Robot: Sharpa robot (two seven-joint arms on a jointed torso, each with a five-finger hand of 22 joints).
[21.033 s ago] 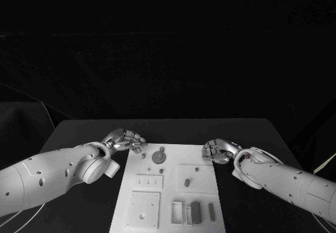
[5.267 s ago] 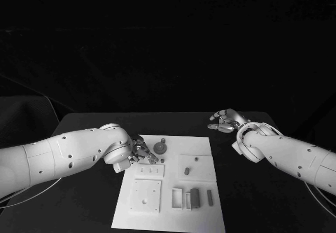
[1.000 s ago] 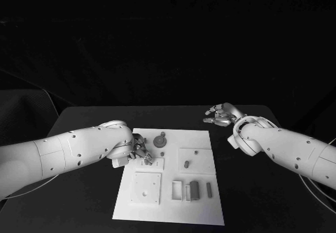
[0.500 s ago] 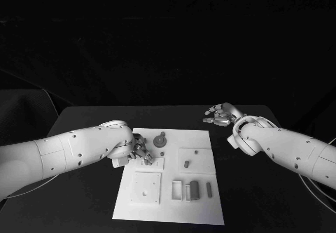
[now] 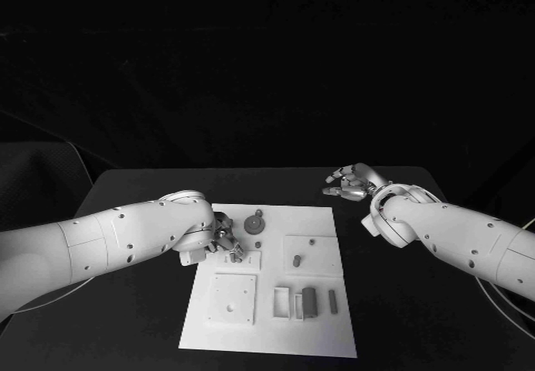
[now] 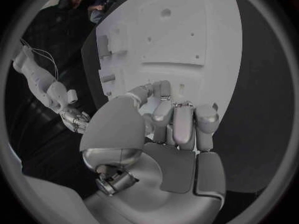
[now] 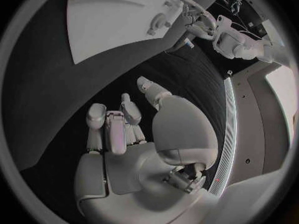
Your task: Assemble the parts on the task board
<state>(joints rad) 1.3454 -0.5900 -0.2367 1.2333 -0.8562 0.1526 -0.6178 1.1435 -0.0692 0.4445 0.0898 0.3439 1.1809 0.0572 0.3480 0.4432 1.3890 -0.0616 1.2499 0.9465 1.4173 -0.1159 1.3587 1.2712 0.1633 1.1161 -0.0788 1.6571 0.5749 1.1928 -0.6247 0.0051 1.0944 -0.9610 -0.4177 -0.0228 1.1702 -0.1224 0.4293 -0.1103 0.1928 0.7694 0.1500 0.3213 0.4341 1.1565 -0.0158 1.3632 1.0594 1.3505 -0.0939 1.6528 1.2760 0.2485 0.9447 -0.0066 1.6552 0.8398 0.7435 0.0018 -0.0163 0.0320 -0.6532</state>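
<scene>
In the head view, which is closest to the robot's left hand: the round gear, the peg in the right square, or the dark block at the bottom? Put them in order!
From the left hand:
1. Round gear, just beside it, at the board's far end.
2. Peg, in the right-hand square, mid-board.
3. Dark block, at the board's near end, farthest.

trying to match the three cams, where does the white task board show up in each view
Head view: the task board lies in the lower middle, between the arms.
Left wrist view: it takes up the upper middle, beyond the left robot hand.
Right wrist view: its corner sits at the upper left, apart from the right robot hand.
Shared landmark: the left robot hand over the board's edge.
</scene>
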